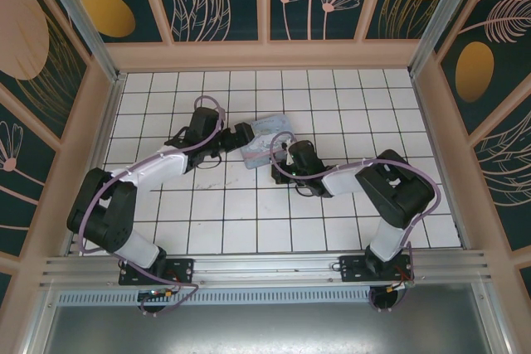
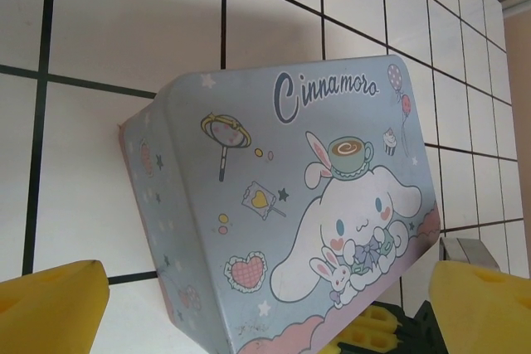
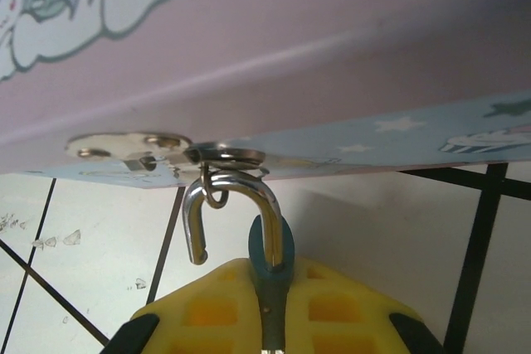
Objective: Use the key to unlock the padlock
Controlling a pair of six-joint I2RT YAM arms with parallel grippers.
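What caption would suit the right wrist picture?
Right pincer grips the teal padlock, its shackle hooked through a ring on the tin box, one end free.

The left arm (image 1: 153, 167) reaches forward and rightward to the pastel blue cartoon-printed tin box (image 1: 274, 128). The left gripper (image 1: 247, 133) sits at the box's left end, its yellow-padded jaws spread wide. The right arm (image 1: 369, 180) bends leftward toward the box's near edge. The right gripper (image 3: 267, 308) is clamped on the small teal-bodied, silver-shackled padlock (image 3: 270, 250) hanging there.
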